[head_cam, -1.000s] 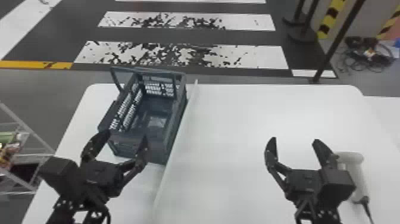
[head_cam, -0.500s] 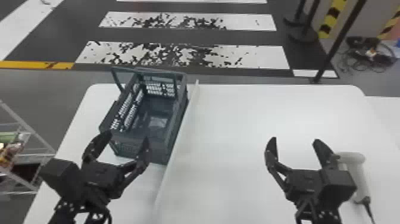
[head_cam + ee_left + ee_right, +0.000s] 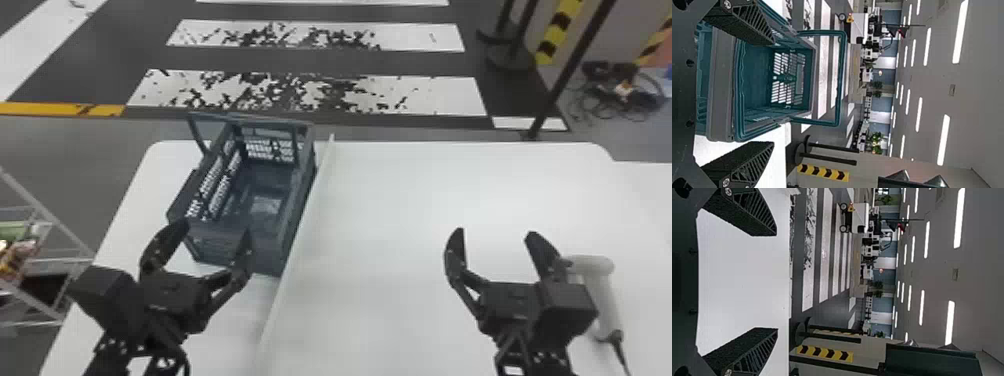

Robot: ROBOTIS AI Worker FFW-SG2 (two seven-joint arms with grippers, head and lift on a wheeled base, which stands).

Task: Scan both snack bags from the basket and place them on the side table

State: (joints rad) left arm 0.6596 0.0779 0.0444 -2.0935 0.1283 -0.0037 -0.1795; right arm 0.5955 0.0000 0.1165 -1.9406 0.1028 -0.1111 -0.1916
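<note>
We see metal rack [image 3: 50, 216] at left edge, colourful packets [image 3: 17, 257] on it. Our left gripper [image 3: 214, 231] near basket's near end, fingers wide apart. Dark blue-green basket [image 3: 296, 212] on left part of white worktop [image 3: 400, 220], handle up at far end; pale strip [image 3: 295, 240] just right of it. Our right gripper [image 3: 496, 233] over right part, fingers spread. Corded handheld scanner [image 3: 602, 295] lies just right of it.

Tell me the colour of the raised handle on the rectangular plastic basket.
Teal: the slim plastic handle shows best in the left wrist view.
</note>
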